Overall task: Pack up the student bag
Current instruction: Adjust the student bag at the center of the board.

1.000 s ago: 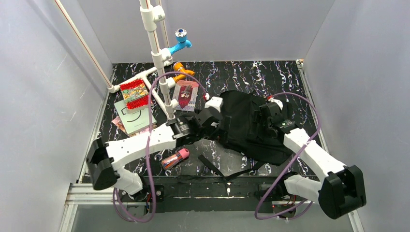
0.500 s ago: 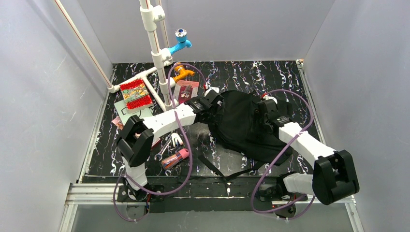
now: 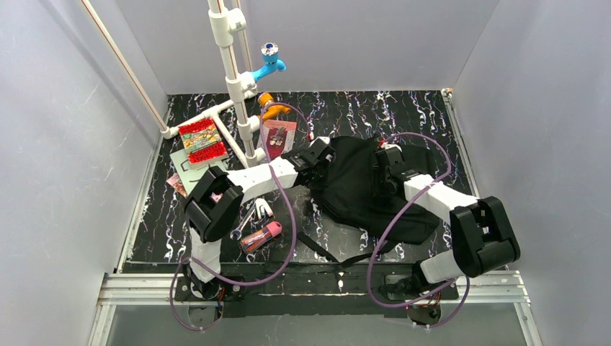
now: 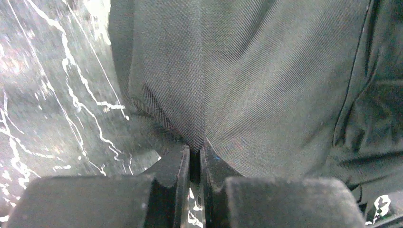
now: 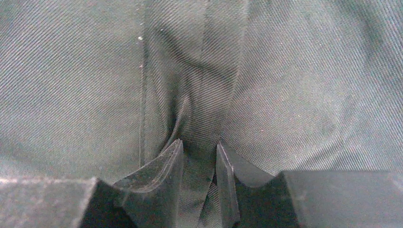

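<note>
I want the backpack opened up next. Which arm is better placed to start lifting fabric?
Probably left: its end effector is shut on the student bag edge; the right end effector only straddles a fold.

No lettering, brand name, number or sign is sharp enough to read. The red-patterned book (image 3: 200, 141) and the printed card packet (image 3: 277, 138) show artwork only, too small to make out.
</note>
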Tool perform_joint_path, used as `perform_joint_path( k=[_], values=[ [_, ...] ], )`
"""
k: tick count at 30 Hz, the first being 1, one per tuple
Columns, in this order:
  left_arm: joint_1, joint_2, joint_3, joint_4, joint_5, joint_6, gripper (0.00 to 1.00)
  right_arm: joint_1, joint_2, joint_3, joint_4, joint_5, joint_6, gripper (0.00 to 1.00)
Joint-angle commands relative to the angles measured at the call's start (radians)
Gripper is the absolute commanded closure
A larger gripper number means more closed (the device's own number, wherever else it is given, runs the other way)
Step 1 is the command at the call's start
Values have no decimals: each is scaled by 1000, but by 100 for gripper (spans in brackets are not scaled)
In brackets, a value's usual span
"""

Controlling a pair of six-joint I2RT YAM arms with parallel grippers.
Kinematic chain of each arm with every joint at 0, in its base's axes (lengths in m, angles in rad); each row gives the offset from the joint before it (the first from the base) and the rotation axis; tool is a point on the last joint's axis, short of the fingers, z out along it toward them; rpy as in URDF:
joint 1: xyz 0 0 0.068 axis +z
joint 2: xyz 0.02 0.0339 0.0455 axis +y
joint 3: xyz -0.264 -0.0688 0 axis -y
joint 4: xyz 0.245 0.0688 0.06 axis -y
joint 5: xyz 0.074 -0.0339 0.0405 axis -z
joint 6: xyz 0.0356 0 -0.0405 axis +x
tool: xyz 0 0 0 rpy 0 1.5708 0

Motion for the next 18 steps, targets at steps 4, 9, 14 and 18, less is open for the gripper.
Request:
perform_joint_path(
  k=[4, 9, 14, 18],
  values=[
    [-160, -212, -235, 53, 44, -194, 100, -4, 180, 112, 137, 20, -85, 65],
    [-276, -292, -323, 142, 63, -331, 100, -4, 321, 259, 107, 23, -157, 64],
    [-327, -314, -385, 223, 122, -403, 100, -5, 398, 389, -5, 14, -176, 59],
    [-327, -392, -410, 180, 96, -377, 57, 1, 369, 439, -145, 49, -124, 49]
  ],
)
